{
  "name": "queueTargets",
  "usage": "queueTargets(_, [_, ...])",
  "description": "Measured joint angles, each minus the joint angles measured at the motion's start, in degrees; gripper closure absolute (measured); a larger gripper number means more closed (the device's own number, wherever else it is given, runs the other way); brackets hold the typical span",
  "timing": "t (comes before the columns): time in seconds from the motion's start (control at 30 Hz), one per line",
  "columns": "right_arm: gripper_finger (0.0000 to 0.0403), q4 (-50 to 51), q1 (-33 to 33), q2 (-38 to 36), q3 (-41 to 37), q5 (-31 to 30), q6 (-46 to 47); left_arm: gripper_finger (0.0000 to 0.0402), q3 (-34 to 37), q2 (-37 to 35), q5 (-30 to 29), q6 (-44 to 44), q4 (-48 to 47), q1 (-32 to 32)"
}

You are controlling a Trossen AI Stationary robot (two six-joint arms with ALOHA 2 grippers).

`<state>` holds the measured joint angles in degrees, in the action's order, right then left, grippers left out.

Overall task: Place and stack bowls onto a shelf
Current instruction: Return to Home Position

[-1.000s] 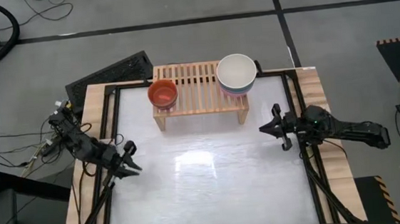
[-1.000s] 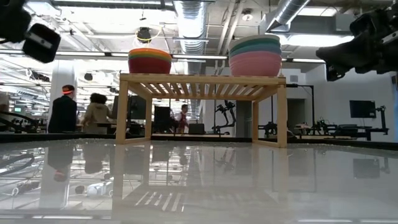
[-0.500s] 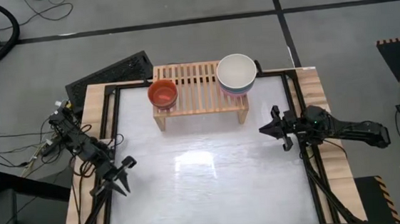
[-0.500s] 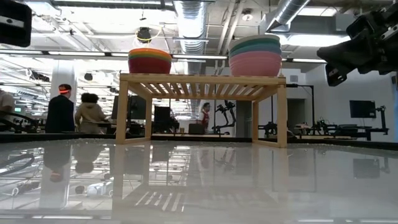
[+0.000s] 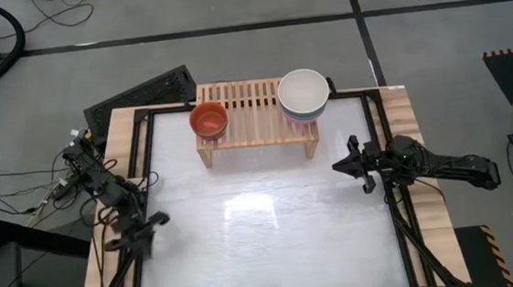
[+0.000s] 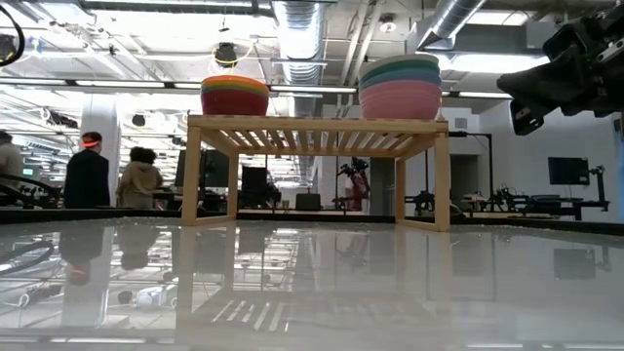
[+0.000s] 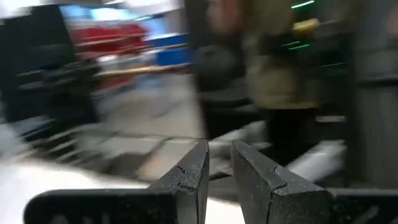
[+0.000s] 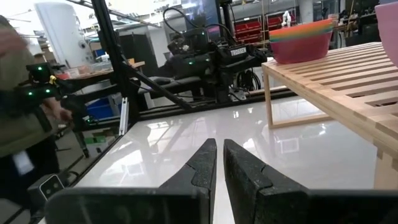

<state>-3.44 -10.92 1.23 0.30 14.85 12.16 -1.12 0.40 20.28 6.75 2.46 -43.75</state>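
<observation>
The light-wood shelf (image 5: 255, 125) (image 6: 317, 124) stands on its two side legs at the table's far middle. On its left end sits a stack of small bowls (image 5: 208, 120) (image 6: 235, 96) (image 8: 301, 38), the top one orange-red. On its right end sits a stack of larger bowls (image 5: 303, 94) (image 6: 400, 88), cream-white on top and pink at the bottom. My left gripper (image 5: 144, 227) (image 7: 219, 149) hangs at the table's left edge, shut and holding nothing. My right gripper (image 5: 336, 166) (image 8: 219, 144) hovers level by the right edge, near the shelf's right leg, slightly open and holding nothing.
The glossy white tabletop (image 5: 263, 225) stretches in front of the shelf. A black mat (image 5: 143, 96) lies past the far left corner. People (image 6: 88, 171) stand in the room behind, and a blurred person (image 8: 18, 93) shows close by in the right wrist view.
My left gripper has swung at the wrist from pointing toward the table's middle to pointing toward its near edge, rolling as it went. It has passed out of the low view's upper left corner. The bowls and shelf have kept still.
</observation>
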Motion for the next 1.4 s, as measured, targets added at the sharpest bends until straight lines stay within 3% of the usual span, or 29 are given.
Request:
queueTargets(0.1, [0.0344, 0.00, 0.00, 0.00, 0.00, 0.00, 0.00, 0.0345, -0.10, -0.05, 9.73, -1.64, 0.11, -0.02])
queueTargets(0.2, [0.0344, 0.01, 0.00, 0.00, 0.00, 0.02, -0.01, 0.0345, -0.18, -0.02, 12.41, -3.19, -0.11, -0.02])
queueTargets(0.57, [0.0344, 0.02, 0.00, 0.00, -0.04, 0.02, -0.04, 0.0345, -0.26, -0.04, 6.18, -4.86, -0.44, 0.00])
queueTargets(0.83, [0.0344, 0.03, 0.00, 0.00, -0.04, 0.03, -0.13, 0.0345, -0.31, -0.04, 6.29, -4.86, -0.50, 0.00])
queueTargets(1.07, [0.0344, 0.03, 0.01, 0.00, -0.04, 0.04, -0.13, 0.0345, -0.35, -0.04, 10.45, -4.84, -0.55, 0.00])
queueTargets(1.4, [0.0344, 0.02, 0.01, 0.00, -0.04, 0.04, -0.12, 0.0345, -0.37, -0.04, 2.42, -4.81, -0.66, 0.02])
